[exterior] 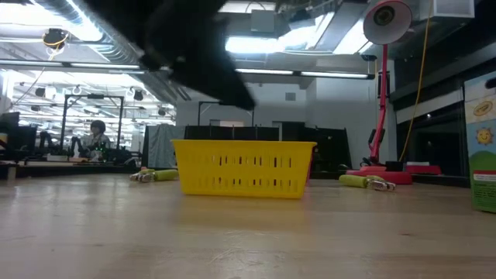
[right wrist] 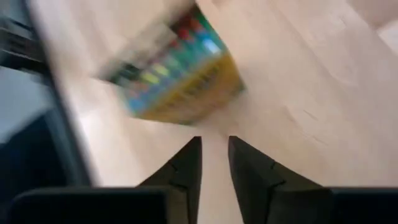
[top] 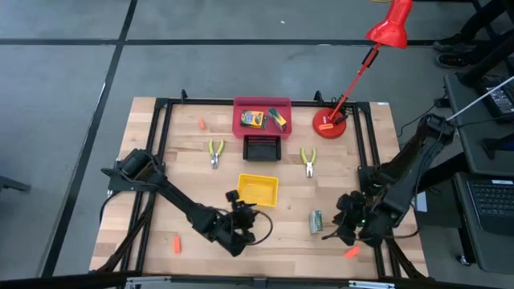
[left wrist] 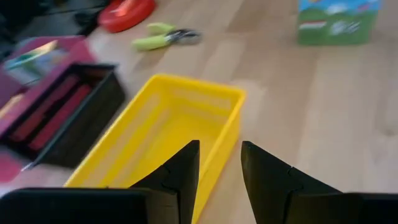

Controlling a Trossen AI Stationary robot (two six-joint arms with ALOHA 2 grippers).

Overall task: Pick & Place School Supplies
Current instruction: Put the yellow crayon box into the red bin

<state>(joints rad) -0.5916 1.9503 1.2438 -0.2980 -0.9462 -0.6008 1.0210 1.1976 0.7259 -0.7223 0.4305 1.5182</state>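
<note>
A yellow-and-green crayon box [top: 316,221] lies on the wooden table toward its near right; it also shows in the right wrist view [right wrist: 180,74] and the left wrist view [left wrist: 339,22]. My right gripper [top: 334,226] [right wrist: 213,155] is just to the box's right, open by a narrow gap, empty and apart from the box. My left gripper [top: 242,212] [left wrist: 220,165] is open and empty at the near end of the yellow tray [top: 258,189] [left wrist: 168,124]. Two more crayon boxes [top: 263,119] lie in the red tray [top: 238,128].
Two yellow-handled pliers [top: 215,152] [top: 308,159] lie on either side of the black tray [top: 261,148]. Orange-red pieces lie at the far left [top: 201,124], near left [top: 174,245] and near right [top: 351,252]. A red desk lamp [top: 331,124] stands at the far right.
</note>
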